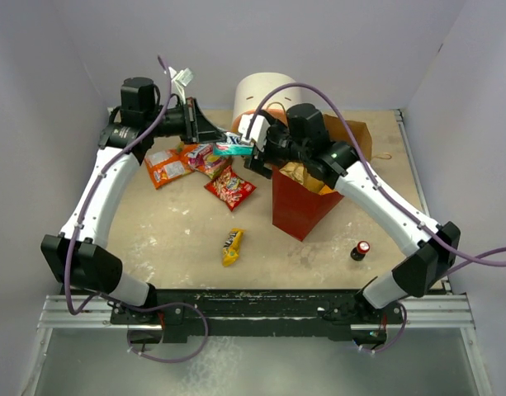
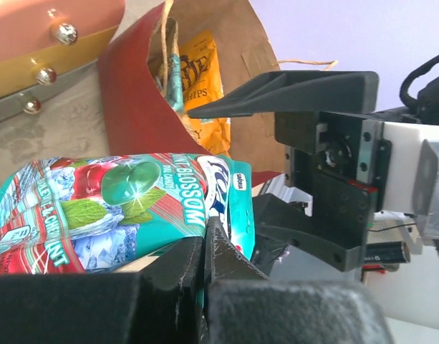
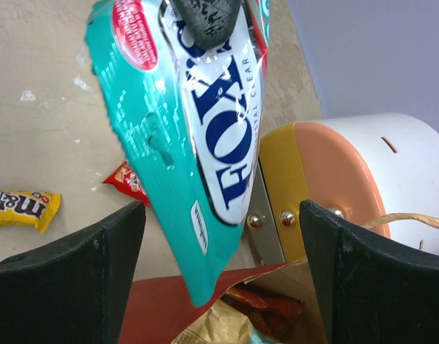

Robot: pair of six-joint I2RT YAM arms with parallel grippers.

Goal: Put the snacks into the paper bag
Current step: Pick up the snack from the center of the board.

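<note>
My left gripper [image 2: 205,247] is pressed together on one edge of the teal Fox's candy bag [image 2: 119,208], holding it in the air just left of the paper bag [image 1: 295,208]. The paper bag stands right of centre with a yellow chip packet [image 2: 205,79] inside. My right gripper [image 3: 219,215] is spread wide, fingers either side of the candy bag's free end, not gripping it. Risk one: that end hangs at the red rim, not clear over the mouth, so a release now likely drops it outside. Risk two: my right arm [image 1: 385,202] crowds the mouth and could crush or tip the paper bag. An orange chip bag [image 1: 166,167], a red packet [image 1: 230,187] and an M&M's pack [image 1: 231,246] lie loose to the left, not yet bagged.
</note>
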